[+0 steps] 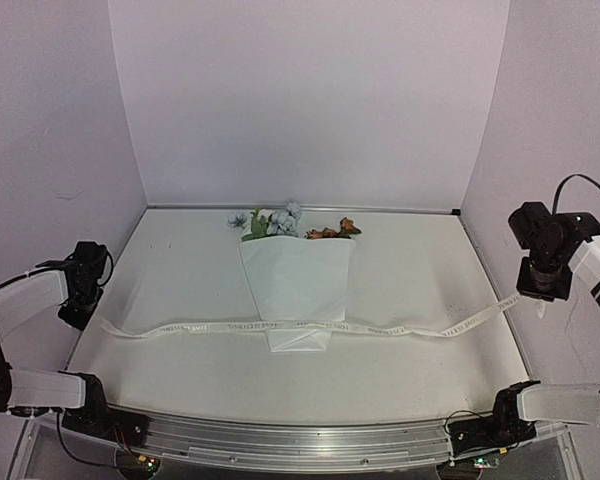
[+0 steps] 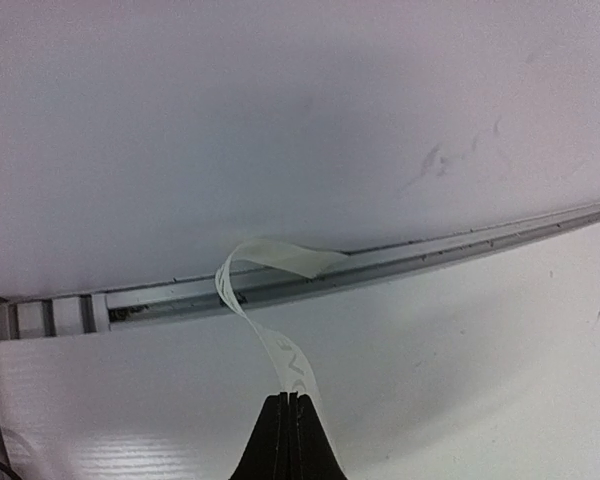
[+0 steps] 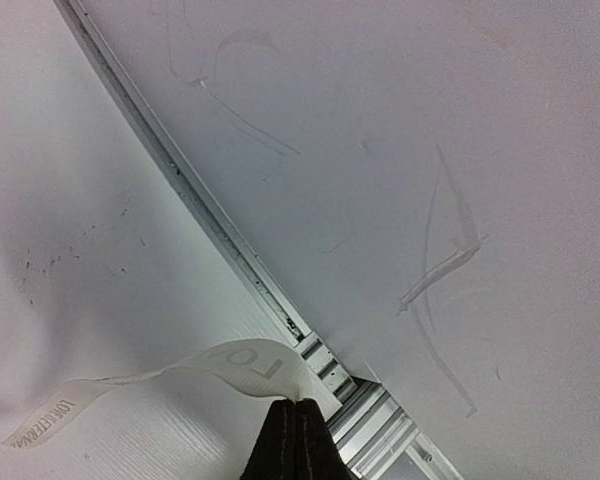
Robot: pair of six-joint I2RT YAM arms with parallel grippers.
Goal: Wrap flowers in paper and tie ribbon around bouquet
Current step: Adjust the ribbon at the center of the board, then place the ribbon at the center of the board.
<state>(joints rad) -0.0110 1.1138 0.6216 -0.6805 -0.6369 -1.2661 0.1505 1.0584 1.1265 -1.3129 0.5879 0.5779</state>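
walls (image 1: 310, 100): pale lilac | table (image 1: 180, 285): white | near-edge rail (image 1: 280, 445): aluminium

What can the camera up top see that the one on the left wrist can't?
Only the top view shows the flowers, the paper wrapped around them, and the right gripper at the ribbon's far end. Only the left wrist view shows, close up, the left gripper shut on the ribbon, with a loose curl of it beyond the fingertips. Both show the ribbon and the white table.
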